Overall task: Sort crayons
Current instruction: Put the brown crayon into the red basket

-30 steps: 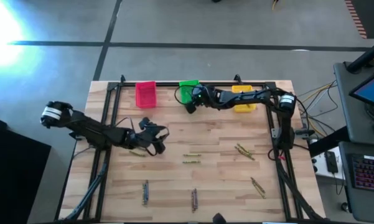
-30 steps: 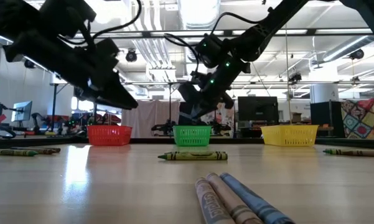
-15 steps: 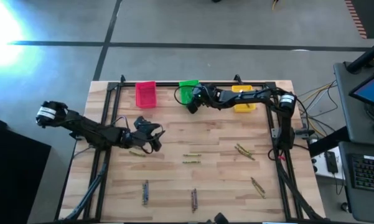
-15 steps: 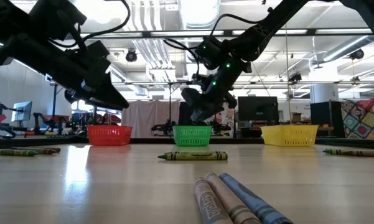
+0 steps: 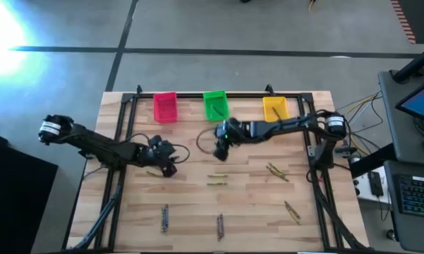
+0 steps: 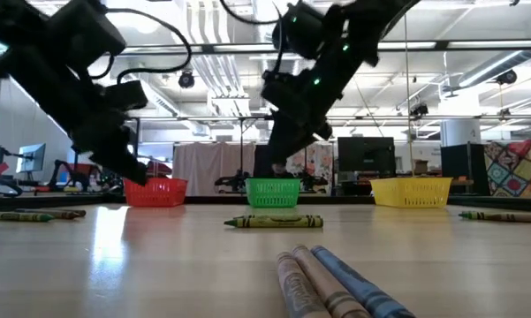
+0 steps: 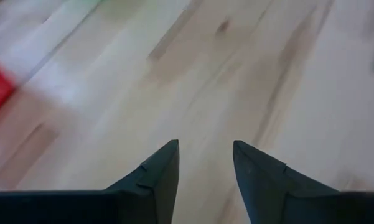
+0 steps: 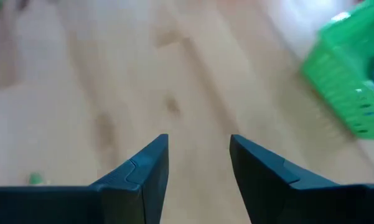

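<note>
Several crayons lie flat on the wooden table: an olive one near my left gripper, an olive pair at the middle, more at the right, and grey and brown ones near the front. My left gripper hovers open just beyond the left olive crayon, with bare wood between its fingers. My right gripper is open over bare wood, on the near side of the green bin.
A pink bin, the green bin and a yellow bin stand in a row along the far edge. A black frame runs along the table's sides. In the low view three crayons lie close to the camera.
My right gripper has left the place above the green bin and come toward the near edge, over the table's middle. My left gripper has gone down and a little toward the left edge, closer to the olive crayon.
</note>
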